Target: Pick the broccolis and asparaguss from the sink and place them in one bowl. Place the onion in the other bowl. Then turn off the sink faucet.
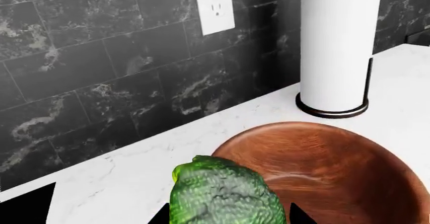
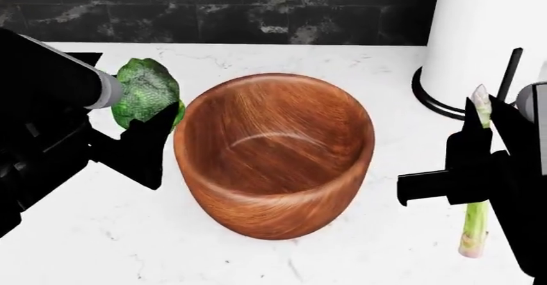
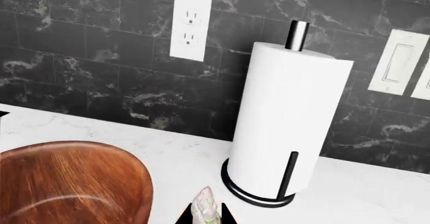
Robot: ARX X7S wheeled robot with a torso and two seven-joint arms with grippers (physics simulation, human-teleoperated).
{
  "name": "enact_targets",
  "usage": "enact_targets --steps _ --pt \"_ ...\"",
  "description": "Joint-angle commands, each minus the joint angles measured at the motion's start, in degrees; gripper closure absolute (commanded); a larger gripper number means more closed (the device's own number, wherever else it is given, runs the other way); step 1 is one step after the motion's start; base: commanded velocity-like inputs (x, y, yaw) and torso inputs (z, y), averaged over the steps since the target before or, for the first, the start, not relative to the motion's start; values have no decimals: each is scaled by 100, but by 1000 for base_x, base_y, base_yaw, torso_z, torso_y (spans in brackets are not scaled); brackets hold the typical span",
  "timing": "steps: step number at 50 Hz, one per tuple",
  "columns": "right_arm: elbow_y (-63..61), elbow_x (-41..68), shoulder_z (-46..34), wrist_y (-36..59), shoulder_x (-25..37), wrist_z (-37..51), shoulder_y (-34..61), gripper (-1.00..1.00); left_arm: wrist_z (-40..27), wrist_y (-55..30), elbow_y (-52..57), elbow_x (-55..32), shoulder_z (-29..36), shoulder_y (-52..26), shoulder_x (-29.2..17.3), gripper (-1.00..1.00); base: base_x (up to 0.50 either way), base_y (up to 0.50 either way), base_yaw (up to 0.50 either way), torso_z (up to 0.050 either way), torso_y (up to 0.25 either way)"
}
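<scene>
We see a white marbled counter [image 2: 282, 259] filling the lower part of the head view, with a wall of dark veined tiles [image 2: 256, 9] along the top edge. A white paper towel roll [image 2: 487, 35] stands on a dark ringed holder in the upper right of that frame. In the right wrist view a white outlet [image 3: 189, 26] sits on the tiles at upper left and a light switch plate [image 3: 401, 62] at right.

The wooden bowl [image 2: 273, 154] stands in the middle of the head view, and we see nothing inside it.

At the left of the head view, the left gripper [image 2: 147, 115] is clamped on the broccoli [image 2: 145, 93], which sits between its dark fingers just beside the bowl's left rim, held above the counter.

At the right, the right gripper [image 2: 478, 150] is closed on the asparagus [image 2: 475, 221]; the spear stands upright, tip above the fingers and cut end hanging below them, well apart from the bowl's right side.
</scene>
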Motion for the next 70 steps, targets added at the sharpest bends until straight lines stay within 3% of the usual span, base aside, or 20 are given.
enact_targets --steps 1,20,25,30,49,57,70 --pt "75 -42 -195 -42 -32 -119 134 100 -114 2 -126 0 -125 -207 -63 100 373 -240 0 0 10" --pt "257 -3 -394 52 -142 -43 376 100 -72 72 -246 -44 -215 -175 -148 100 225 -5 0 0 1" --pt "225 99 -350 122 -174 62 375 100 444 -121 139 -192 20 -291 -259 100 0 0 0 0 0" --pt "214 204 -374 213 -201 115 460 100 565 -466 -364 -623 56 -799 212 100 0 0 0 0 0" --pt "35 416 -130 204 -90 242 158 100 1975 -993 -3717 24 1302 -2321 2165 100 0 0 0 0 1" --pt "-26 666 6 347 -32 385 174 100 2425 -1062 -4291 259 1796 -2477 2592 100 0 0 0 0 0" --pt "42 591 -138 283 -49 347 198 100 3017 -713 -5371 686 2242 -2578 2909 100 0 0 0 0 1"
